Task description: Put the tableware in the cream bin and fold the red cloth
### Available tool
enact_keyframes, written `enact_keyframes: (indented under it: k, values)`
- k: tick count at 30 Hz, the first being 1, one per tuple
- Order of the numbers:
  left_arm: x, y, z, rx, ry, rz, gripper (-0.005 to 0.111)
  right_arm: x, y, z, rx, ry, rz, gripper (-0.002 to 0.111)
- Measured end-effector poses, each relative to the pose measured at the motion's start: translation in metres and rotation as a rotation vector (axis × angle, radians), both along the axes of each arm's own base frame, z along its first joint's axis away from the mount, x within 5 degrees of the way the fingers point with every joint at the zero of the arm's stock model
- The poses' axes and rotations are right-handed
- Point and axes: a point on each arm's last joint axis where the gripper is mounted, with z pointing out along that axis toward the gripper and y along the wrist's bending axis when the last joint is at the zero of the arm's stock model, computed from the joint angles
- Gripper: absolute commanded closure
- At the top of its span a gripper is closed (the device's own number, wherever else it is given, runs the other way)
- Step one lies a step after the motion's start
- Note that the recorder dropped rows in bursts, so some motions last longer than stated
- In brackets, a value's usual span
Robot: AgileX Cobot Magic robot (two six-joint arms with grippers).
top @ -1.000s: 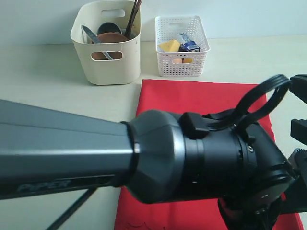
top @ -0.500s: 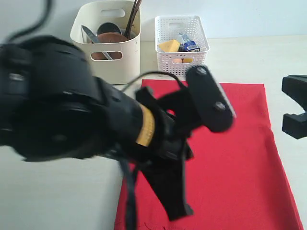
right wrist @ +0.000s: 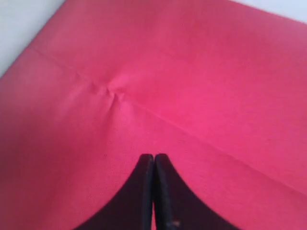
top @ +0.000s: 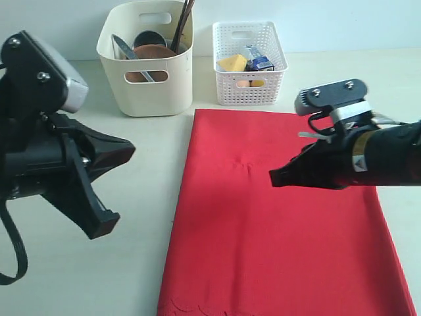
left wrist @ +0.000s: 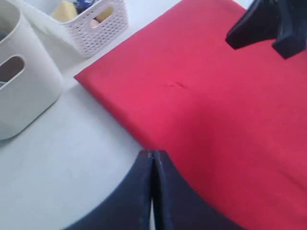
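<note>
The red cloth [top: 276, 224] lies flat on the table, its scalloped edge at the near end. The cream bin [top: 146, 89] stands at the back left and holds tableware: a silver knife [top: 123, 49], a steel cup [top: 150, 38], a brown plate [top: 153, 52] and dark chopsticks [top: 183, 23]. My left gripper [top: 129, 153] is shut and empty, raised left of the cloth; in the left wrist view its tip [left wrist: 152, 154] is by the cloth's [left wrist: 216, 105] edge. My right gripper [top: 275, 178] is shut and empty above the cloth's middle, near a small pucker [right wrist: 112, 93] in the cloth [right wrist: 201, 81].
A white lattice basket [top: 248, 66] with cheese and other food stands right of the cream bin, just behind the cloth's far edge. Bare tabletop [top: 145, 263] lies left of the cloth. The left wrist view also catches the bin [left wrist: 24, 91], the basket [left wrist: 96, 24] and the right gripper [left wrist: 259, 26].
The left arm, which filled the view, has swung away to the left. The right gripper has come in from the right edge over the cloth.
</note>
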Motion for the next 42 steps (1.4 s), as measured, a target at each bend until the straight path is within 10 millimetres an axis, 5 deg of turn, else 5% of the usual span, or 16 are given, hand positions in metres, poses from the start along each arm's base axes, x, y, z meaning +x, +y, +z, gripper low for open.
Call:
enact_keyframes:
  k: [6,12,27,36,42]
  values:
    - [0.006,0.017,-0.004,-0.031,-0.011,0.084,0.106,0.013,0.023,-0.028,-0.096,0.09,0.036,0.108]
    - [0.007,0.019,-0.004,-0.042,-0.011,0.098,0.106,0.015,0.023,-0.046,-0.187,0.161,0.037,0.108]
    - [0.007,0.019,-0.004,-0.047,-0.01,0.101,0.106,0.016,0.023,-0.049,-0.289,0.178,0.096,0.108]
    - [0.007,0.019,-0.005,-0.037,0.0,0.103,0.106,0.016,0.009,-0.048,-0.449,0.197,0.13,0.108]
    - [0.006,0.02,-0.006,-0.031,0.005,0.103,0.106,0.029,-0.019,-0.049,-0.512,0.206,0.046,0.108]
